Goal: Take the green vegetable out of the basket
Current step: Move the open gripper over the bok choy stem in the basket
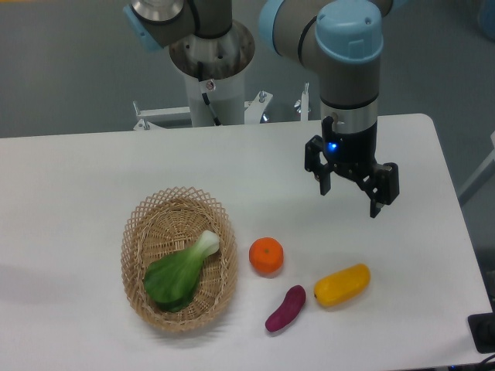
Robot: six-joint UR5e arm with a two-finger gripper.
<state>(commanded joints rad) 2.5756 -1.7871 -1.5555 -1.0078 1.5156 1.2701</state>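
Tan oval woven wicker basket [179, 263] is holding the leafy green bok choy [181, 270] diagonally. Rightward, the small orange [266, 255] is sitting close, risking a knock. Farther right, the black two-finger gripper [349, 193] is hovering, jaws seemingly parted, grasping nothing.

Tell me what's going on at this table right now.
A robot arm's gripper hangs open above the white table, holding nothing. The green vegetable lies untouched in the basket, off to the gripper's left in the picture. An orange, a purple vegetable and a yellow fruit sit loose on the table beside the basket. Nothing has been picked up yet.
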